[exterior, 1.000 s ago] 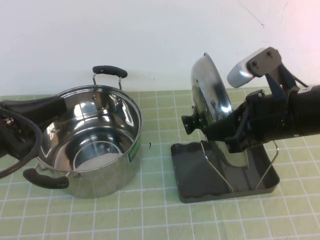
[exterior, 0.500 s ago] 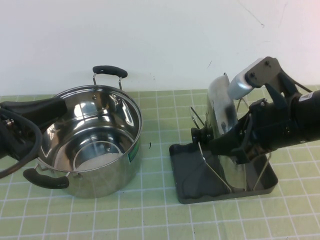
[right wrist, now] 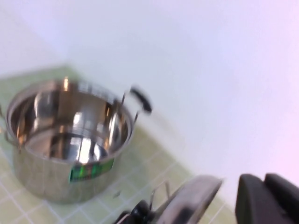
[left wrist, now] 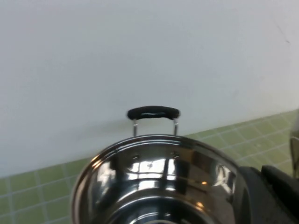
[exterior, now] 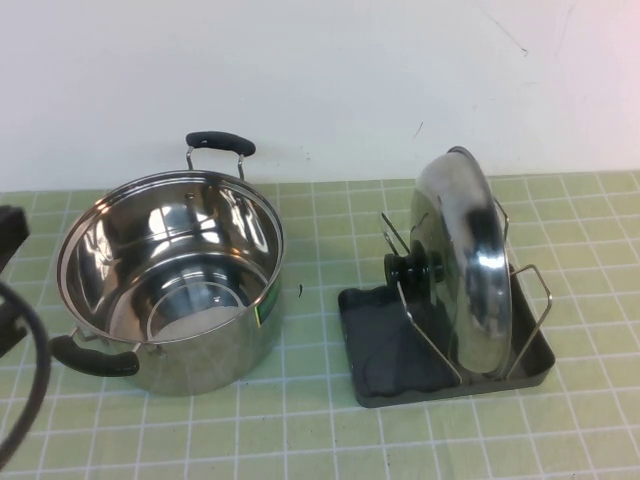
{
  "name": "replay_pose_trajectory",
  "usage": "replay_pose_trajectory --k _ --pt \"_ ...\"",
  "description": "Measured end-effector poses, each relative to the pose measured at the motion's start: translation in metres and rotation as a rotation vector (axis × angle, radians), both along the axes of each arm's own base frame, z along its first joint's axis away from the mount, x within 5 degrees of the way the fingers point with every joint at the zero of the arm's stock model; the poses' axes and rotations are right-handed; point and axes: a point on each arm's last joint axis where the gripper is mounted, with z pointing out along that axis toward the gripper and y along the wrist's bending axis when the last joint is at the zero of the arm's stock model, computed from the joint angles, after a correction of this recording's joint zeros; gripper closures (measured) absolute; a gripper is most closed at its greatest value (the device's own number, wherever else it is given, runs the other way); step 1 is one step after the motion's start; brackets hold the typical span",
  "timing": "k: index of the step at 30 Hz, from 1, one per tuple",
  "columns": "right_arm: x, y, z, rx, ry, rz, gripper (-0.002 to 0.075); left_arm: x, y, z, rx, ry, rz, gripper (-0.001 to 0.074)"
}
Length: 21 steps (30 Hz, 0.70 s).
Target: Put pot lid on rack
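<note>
The right gripper (right wrist: pixel 268 200) is showing only as dark finger tips in its wrist view, above the rack end of the table; it is nearly shut. The left gripper (left wrist: pixel 268 196) is sitting beside the pot (exterior: pixel 170 280), fully shut. The pot lid (exterior: pixel 465 260) is standing on edge in the rack (exterior: pixel 385 355), leaning among the wire loops (exterior: pixel 530 300), knob (exterior: pixel 408 268) facing the pot.
</note>
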Motion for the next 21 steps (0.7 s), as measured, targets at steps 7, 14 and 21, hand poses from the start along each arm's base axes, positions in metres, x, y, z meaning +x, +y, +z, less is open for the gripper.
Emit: replay_pose_trajectory --k 7,14,21 --pt "-0.056 -0.025 -0.027 0.056 -0.071 -0.003 0.0714 -0.029 0.004 -0.026 -0.004 -0.035 0.181 0.0734" --pt "-0.083 -0.037 -0.061 0.182 -0.118 -0.011 0.0715 -0.048 0.028 -0.062 0.011 -0.06 0.509 0.0734" --pt "-0.084 -0.041 -0.073 0.249 -0.151 -0.054 0.0715 -0.051 0.023 -0.095 0.001 0.027 0.481 0.0734"
